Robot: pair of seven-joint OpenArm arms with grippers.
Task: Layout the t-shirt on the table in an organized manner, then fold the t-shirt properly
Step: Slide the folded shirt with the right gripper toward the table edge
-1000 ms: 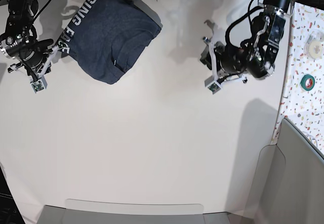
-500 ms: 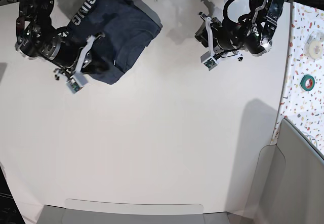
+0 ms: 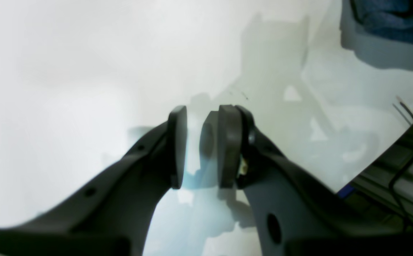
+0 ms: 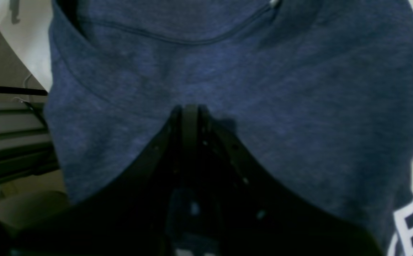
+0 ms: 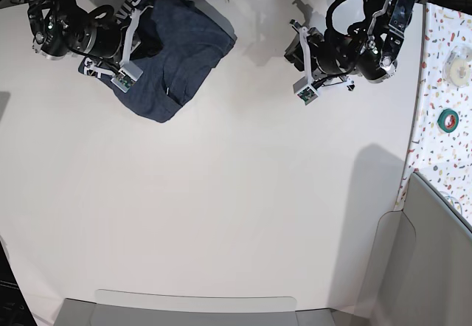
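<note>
The dark navy t-shirt [image 5: 184, 42] lies bunched in a loose heap at the far left of the white table [image 5: 221, 193], with white lettering along its far-left edge. My right gripper [image 5: 150, 40] is over the shirt's left part. In the right wrist view the right gripper [image 4: 190, 108] is shut, its tips well above the blue fabric [image 4: 298, 89]; no pinched fold shows. My left gripper [image 5: 293, 37] hovers over bare table well right of the shirt. In the left wrist view the left gripper [image 3: 201, 110] has its fingers a little apart with nothing between them.
A speckled side surface [image 5: 442, 82] on the right carries a green tape roll [image 5: 447, 119] and a white roll [image 5: 459, 66]. A grey panel [image 5: 435, 252] stands at the near right, and a grey strip [image 5: 192, 307] runs along the front edge.
My right arm has swung from left of the shirt onto it, first low, now higher over its left part. The left arm moved toward the far edge, then held.
</note>
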